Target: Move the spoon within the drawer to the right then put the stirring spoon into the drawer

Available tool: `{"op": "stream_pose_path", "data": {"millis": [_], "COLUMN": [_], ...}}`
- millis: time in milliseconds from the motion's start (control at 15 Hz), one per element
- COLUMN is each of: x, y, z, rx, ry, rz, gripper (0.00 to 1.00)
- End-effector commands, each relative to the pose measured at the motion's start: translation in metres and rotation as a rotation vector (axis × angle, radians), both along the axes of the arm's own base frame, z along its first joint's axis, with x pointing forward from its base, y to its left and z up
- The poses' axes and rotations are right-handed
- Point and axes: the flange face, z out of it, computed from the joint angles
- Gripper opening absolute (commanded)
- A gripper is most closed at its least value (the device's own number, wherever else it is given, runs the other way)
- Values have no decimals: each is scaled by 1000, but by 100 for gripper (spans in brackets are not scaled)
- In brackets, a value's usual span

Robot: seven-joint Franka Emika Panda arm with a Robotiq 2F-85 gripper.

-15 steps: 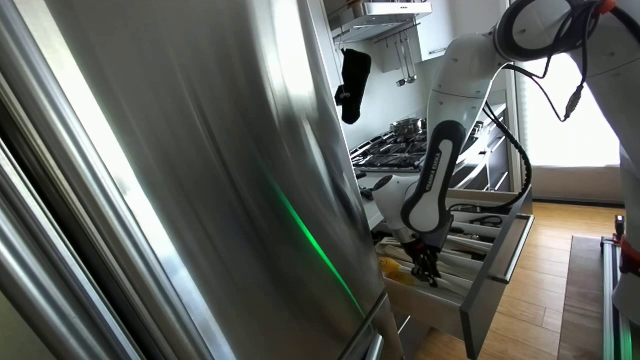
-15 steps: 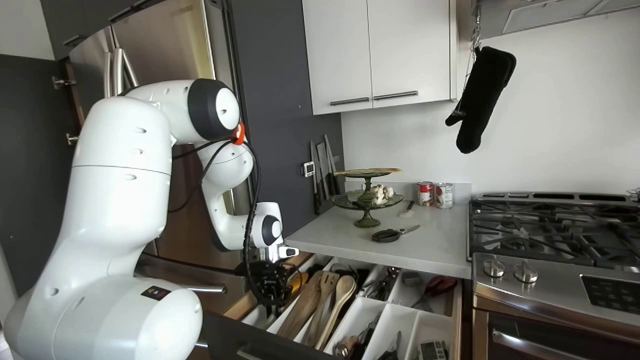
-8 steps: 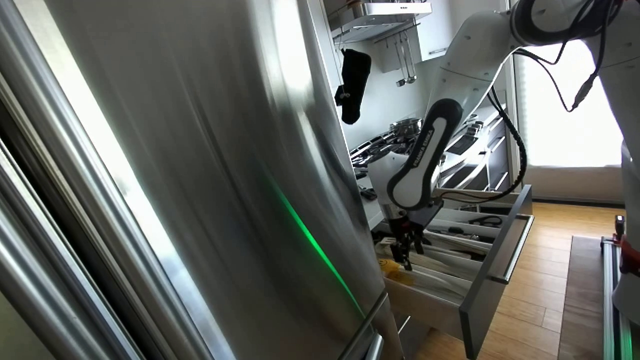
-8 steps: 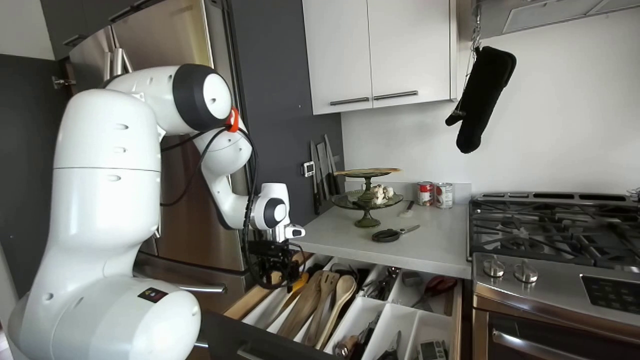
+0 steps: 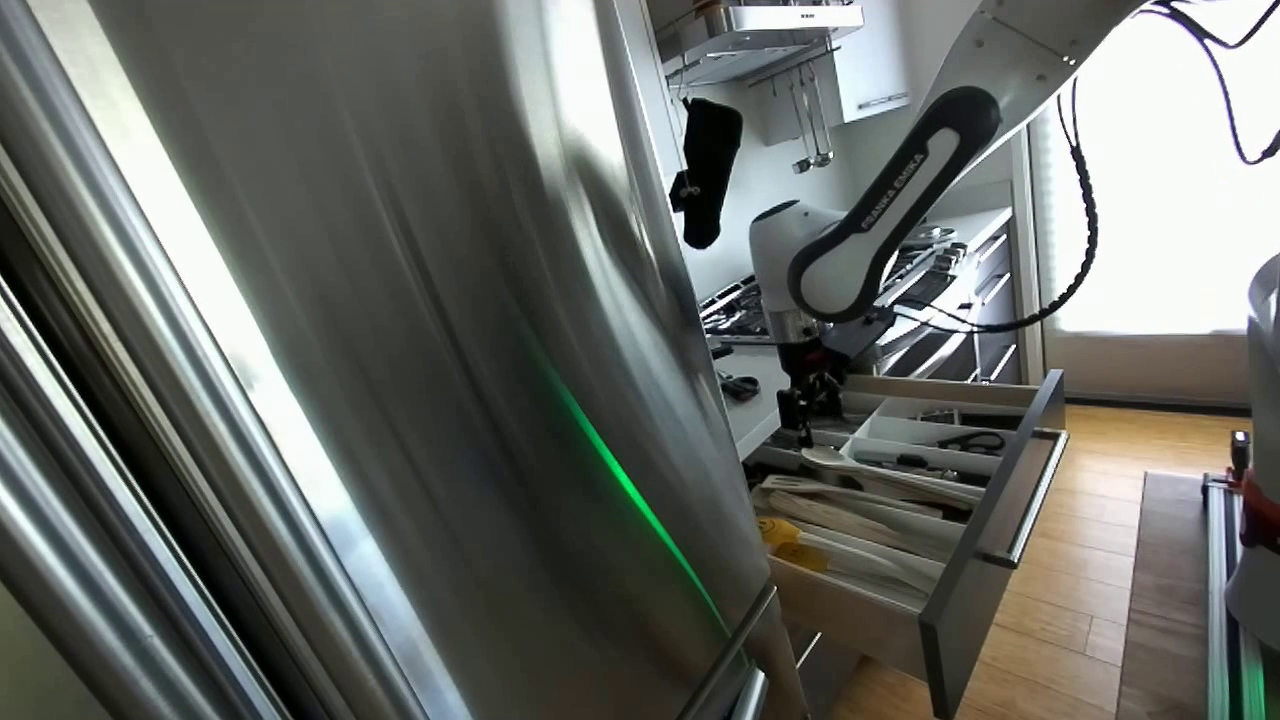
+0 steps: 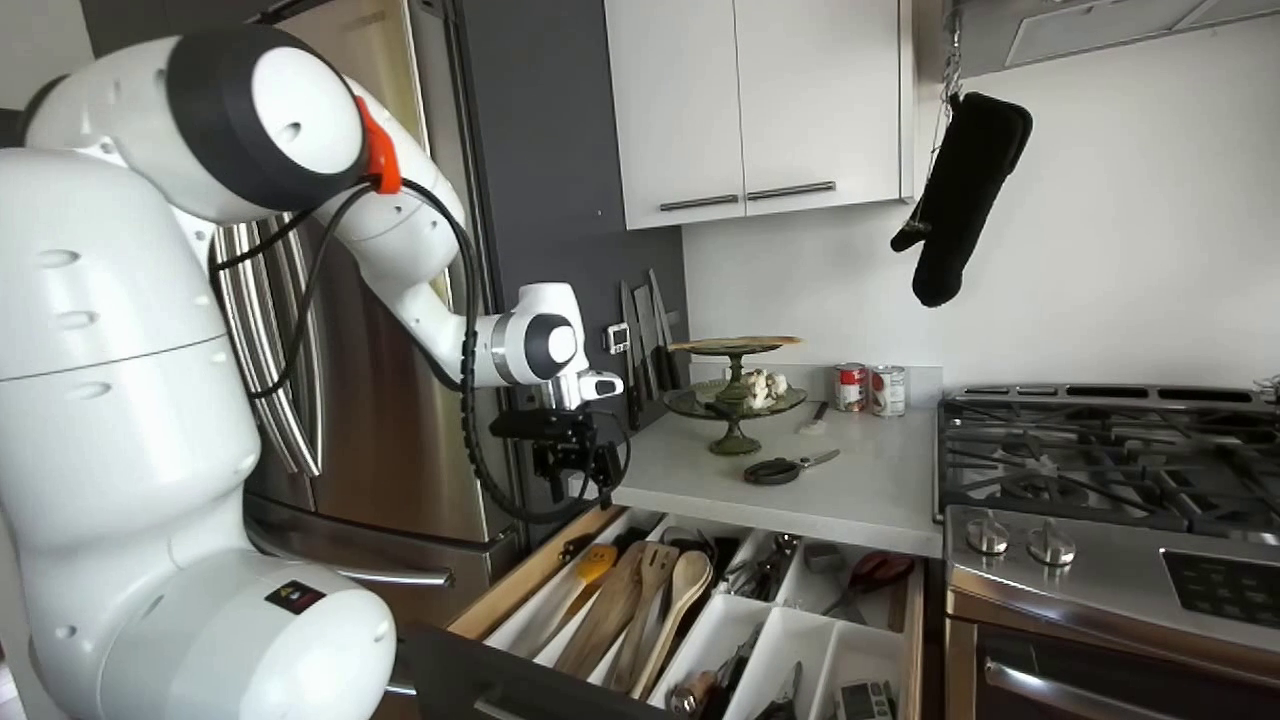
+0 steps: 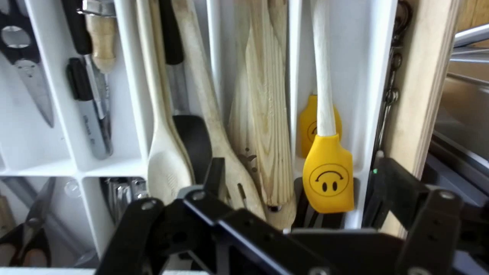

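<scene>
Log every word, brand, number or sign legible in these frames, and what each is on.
"FRANKA EMIKA": robot arm.
Smiley faces, no words: upper yellow spatula; yellow spatula beneath.
Too small or blurred to read: marker, red can, pale can, range hood, black sticker, wall timer, grey timer, oven panel.
No number is readable.

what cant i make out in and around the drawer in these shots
Wrist view: the farther yellow spatula is partly hidden behind the nearer yellow spatula, whose handle is cut off by the top edge.
Wrist view: the hand covers part of the slotted wooden turner.
In an exterior view: the fridge hides part of the drawer.
In an exterior view: print on the cans is too small to read.
</scene>
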Motion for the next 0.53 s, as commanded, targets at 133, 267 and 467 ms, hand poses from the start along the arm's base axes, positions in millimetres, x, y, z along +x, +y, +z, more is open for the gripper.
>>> {"op": "stream_pose_path", "data": {"millis": [133, 267, 467], "x": [-63, -77, -68], "y": [-62, -87, -96], "z": [79, 100, 111], "rx": [9, 46, 36], "ry": [-154, -174, -174], "rz": [121, 135, 107], "gripper": [100, 100, 100]}}
